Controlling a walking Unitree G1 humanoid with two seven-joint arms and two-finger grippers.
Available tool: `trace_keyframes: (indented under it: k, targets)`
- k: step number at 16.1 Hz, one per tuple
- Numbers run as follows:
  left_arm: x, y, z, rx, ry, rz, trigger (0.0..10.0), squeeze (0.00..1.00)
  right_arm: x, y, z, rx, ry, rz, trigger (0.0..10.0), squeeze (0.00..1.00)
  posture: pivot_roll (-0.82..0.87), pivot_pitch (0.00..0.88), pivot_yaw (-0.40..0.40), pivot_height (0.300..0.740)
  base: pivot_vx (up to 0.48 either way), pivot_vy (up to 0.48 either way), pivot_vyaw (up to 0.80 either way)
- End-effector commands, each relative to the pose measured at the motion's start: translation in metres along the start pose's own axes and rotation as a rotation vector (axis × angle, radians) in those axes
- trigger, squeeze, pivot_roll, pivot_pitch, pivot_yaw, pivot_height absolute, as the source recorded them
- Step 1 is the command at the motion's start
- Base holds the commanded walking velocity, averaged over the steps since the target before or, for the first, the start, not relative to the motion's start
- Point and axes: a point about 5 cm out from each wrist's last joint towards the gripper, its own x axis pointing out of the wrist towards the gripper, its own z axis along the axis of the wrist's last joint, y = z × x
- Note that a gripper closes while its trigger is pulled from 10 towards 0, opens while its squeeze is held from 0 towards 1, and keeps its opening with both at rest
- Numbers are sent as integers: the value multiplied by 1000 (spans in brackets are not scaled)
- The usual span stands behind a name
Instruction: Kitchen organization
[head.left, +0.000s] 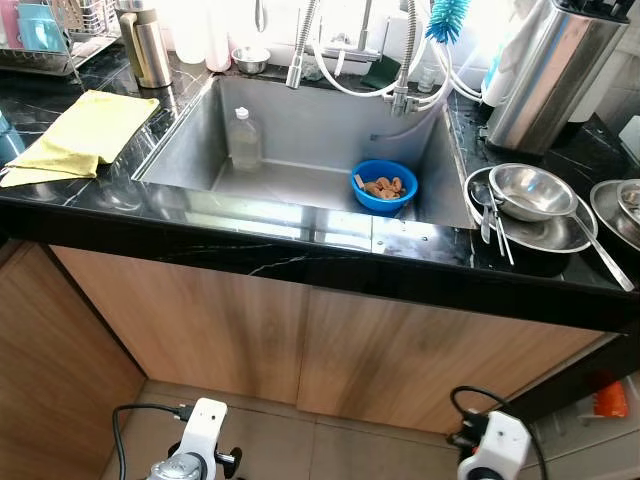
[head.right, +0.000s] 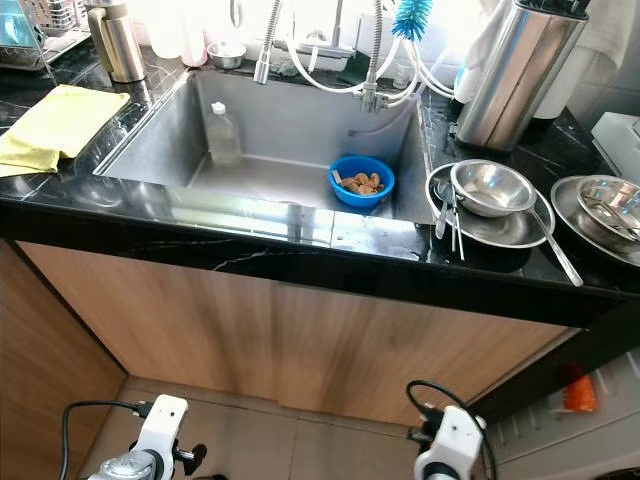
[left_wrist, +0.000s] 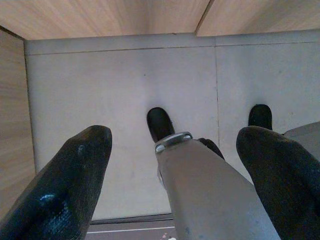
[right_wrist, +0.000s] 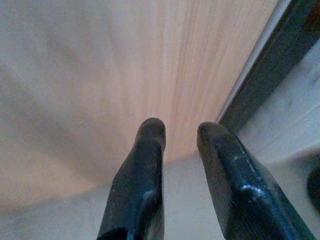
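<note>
My left gripper (left_wrist: 172, 165) hangs spread wide, my right gripper (right_wrist: 180, 135) slightly parted, both empty. Blue bowl (head.left: 384, 186) and bottle (head.left: 243, 138) await in the sink (head.left: 300, 130); organizing looks unstarted.

Head stereo pair: high, facing forward and down onto the sink (head.left: 300, 140), black counter (head.left: 300, 255) front edge and cabinet doors (head.right: 300, 340); both share this scene. Left wrist camera: near, facing the floor (left_wrist: 125, 90). Right wrist camera: close against a cabinet door.
</note>
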Motion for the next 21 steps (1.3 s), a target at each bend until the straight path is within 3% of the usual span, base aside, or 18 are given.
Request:
trace_keyframes:
  k: [1,8,14,16,18,20,21]
  targets:
    - [-1,-1,-6,5,28,-8,10000,0,10,-23,35,-6,-181,-50,10000,0,173,107,-109,736,0,0,0]
    - [-1,-2,-6,1,28,-7,10000,0,9,-24,27,4,-117,-33,10000,0,178,102,-114,736,0,0,0]
    - [0,-1,-6,5,29,-9,10000,0,-6,-31,41,-30,-269,-25,10000,0,162,110,-109,736,0,0,0]
    - [0,-1,-5,9,30,-11,10000,0,-11,-32,50,-22,-316,13,10000,0,154,111,-107,736,0,0,0]
    - [0,-1,-5,14,30,-12,10000,0,-18,-28,81,-53,-426,77,10000,0,153,108,-108,736,0,0,0]
    - [0,-1,-6,16,32,-11,10000,0,-15,-22,103,-59,-486,111,10000,0,156,102,-110,736,0,0,0]
    - [0,-1,-6,16,32,-11,10000,0,-15,-22,103,-59,-486,111,10000,0,156,102,-110,736,0,0,0]
